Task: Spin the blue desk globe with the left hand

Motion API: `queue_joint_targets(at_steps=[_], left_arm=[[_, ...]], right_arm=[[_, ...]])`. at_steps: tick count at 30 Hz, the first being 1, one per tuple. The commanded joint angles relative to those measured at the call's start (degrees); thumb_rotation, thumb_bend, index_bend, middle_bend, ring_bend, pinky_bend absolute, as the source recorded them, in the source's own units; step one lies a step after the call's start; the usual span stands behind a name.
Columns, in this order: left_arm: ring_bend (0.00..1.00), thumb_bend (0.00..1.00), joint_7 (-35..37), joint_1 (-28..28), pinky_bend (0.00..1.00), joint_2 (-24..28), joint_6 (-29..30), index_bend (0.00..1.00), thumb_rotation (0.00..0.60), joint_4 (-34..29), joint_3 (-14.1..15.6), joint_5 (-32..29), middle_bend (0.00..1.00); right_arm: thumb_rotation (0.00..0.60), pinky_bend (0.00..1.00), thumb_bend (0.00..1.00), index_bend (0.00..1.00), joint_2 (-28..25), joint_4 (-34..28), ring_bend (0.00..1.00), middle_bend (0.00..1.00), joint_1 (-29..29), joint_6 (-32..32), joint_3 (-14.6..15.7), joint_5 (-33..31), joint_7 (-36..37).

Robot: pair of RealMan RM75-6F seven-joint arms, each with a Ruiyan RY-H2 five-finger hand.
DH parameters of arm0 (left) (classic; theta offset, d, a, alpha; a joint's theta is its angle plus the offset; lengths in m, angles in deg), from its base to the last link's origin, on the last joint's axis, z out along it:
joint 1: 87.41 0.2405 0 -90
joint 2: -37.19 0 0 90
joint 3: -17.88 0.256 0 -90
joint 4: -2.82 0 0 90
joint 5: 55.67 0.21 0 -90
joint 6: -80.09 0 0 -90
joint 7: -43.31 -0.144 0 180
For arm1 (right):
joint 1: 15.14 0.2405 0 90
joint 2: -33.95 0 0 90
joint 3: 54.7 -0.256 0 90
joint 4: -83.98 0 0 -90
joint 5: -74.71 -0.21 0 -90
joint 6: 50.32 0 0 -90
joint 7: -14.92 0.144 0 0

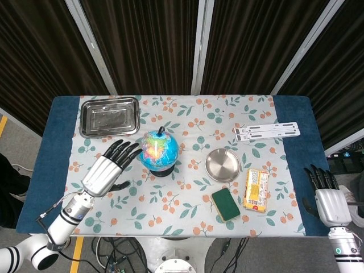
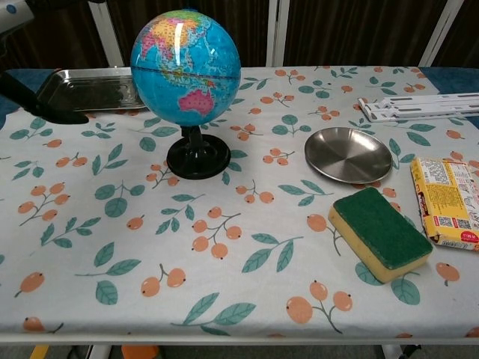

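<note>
The blue desk globe (image 1: pixel 158 151) stands upright on its black round base (image 2: pixel 197 158) left of the table's middle, also seen as the globe (image 2: pixel 185 66) in the chest view. My left hand (image 1: pixel 106 169) hovers just left of it, fingers spread and pointing toward the globe with a small gap, holding nothing. In the chest view only a dark edge of the left hand (image 2: pixel 34 105) shows at the far left. My right hand (image 1: pixel 327 196) hangs off the table's right front corner, fingers apart and empty.
A steel tray (image 1: pixel 109 116) lies at the back left. Right of the globe sit a round steel dish (image 2: pixel 348 154), a green sponge (image 2: pixel 380 233), a yellow snack packet (image 2: pixel 450 202) and a white folding stand (image 2: pixel 419 105).
</note>
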Motion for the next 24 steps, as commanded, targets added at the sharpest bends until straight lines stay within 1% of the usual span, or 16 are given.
queue_joint_targets(at_steps=[1,13,24], left_arm=[[0.05,0.01,1.3,-1.2,0.09,-0.9,0.0,0.09,0.600,1.0,0.4,2.6,0.06],[0.05,0.01,1.0,-4.9,0.09,-4.5,-4.6,0.09,0.600,2.1,-0.3,2.5,0.06],[0.05,0.01,0.1,-4.4,0.09,-4.0,-5.1,0.09,0.600,2.2,-0.2,0.2,0.06]], right_arm=[[0.600,0.00,0.30,0.00,0.0,0.0,0.00,0.00,0.0,0.1,0.0,0.0,0.0],[0.600,0.00,0.30,0.00,0.1,1.1,0.00,0.00,-0.1,0.2,0.0,-0.4,1.4],[0.600,0.00,0.30,0.00,0.2,1.0,0.00,0.00,-0.1,0.1,0.0,-0.2,1.3]])
